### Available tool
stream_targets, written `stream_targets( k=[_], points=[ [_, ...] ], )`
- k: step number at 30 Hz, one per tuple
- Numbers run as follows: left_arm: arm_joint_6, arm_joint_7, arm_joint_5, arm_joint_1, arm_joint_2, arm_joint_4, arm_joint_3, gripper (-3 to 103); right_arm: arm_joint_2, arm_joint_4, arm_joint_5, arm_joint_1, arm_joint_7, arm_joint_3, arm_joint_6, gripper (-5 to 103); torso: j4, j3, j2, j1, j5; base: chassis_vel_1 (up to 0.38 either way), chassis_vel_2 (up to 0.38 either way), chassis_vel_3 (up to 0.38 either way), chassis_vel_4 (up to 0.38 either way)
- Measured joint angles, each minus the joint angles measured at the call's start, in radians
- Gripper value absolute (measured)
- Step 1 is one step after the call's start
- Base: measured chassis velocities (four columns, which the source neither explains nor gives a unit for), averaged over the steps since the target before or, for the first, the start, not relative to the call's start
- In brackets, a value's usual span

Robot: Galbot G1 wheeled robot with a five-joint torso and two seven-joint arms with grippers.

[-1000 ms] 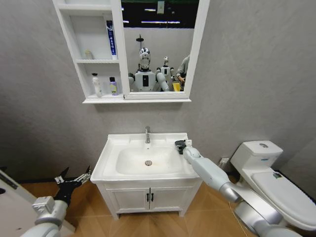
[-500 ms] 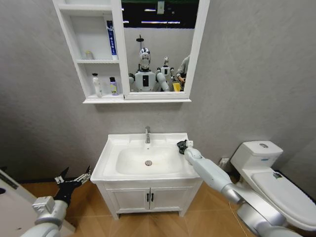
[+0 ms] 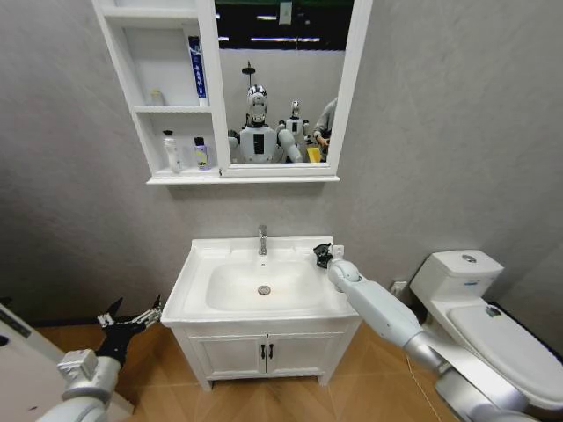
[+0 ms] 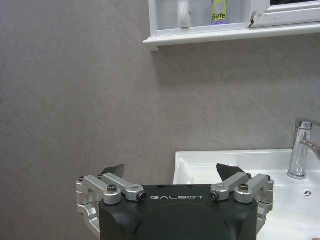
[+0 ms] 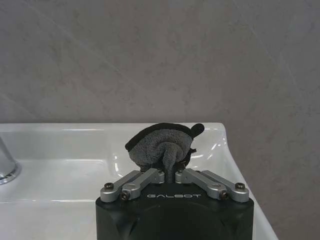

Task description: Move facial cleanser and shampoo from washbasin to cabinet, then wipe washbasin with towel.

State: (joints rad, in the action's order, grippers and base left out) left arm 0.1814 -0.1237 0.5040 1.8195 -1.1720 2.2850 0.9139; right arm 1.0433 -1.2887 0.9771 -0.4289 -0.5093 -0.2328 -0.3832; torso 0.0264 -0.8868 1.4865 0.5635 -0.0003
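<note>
Reaching forward from the lower right, the right arm stretches over the washbasin's (image 3: 201,268) right rim, and the right gripper (image 3: 324,255) sits at the back right corner with its jaws clenched on the towel (image 5: 161,143). That dark grey cloth bunches up out of the jaws, above the white ledge and close to the rim's outer edge, with the grey wall just behind it. Hanging low on the left, the left gripper (image 3: 132,316) is beside the basin unit, close to the rim, its jaws released and spread with nothing between them. From the left wrist, the basin's left edge lies just ahead of that gripper, with bare wall to the side. Toward the back of the bowl stands the chrome tap (image 3: 262,239), the drain (image 3: 264,289) in front of it. Higher on the wall, the cabinet (image 3: 215,97) carries a white bottle (image 3: 171,149) and a small yellow-green bottle (image 3: 201,153) side by side on its lowest shelf, beside the mirror panel.
</note>
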Motion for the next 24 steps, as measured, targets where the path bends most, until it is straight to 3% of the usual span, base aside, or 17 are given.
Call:
stream_targets(
  k=[6,11,19,24],
  points=[
    [0.000,0.000,0.000,0.000,0.000,0.000,0.000,100,0.014,-0.093,0.057,-0.009,-0.088,-0.067,-0.024,4,-0.0001,0.000,0.000,0.000,0.0003,0.000,0.000,0.000,0.000],
    [0.000,0.000,0.000,0.000,0.000,0.000,0.000,100,0.041,-0.089,0.011,-0.032,-0.117,-0.100,-0.032,4,-0.0004,0.000,0.000,0.000,0.0003,0.000,0.000,0.000,0.000],
    [0.000,0.000,0.000,0.000,0.000,0.000,0.000,100,-0.001,-0.088,-0.042,-0.089,-0.111,-0.131,-0.031,4,0.0003,0.000,0.000,0.000,0.0003,0.000,0.000,0.000,0.000],
    [0.000,0.000,0.000,0.000,0.000,0.000,0.000,100,0.014,-0.057,-0.068,-0.104,-0.091,-0.144,-0.022,4,0.0002,0.000,0.000,0.000,0.0002,0.000,0.000,0.000,0.000]
  ],
)
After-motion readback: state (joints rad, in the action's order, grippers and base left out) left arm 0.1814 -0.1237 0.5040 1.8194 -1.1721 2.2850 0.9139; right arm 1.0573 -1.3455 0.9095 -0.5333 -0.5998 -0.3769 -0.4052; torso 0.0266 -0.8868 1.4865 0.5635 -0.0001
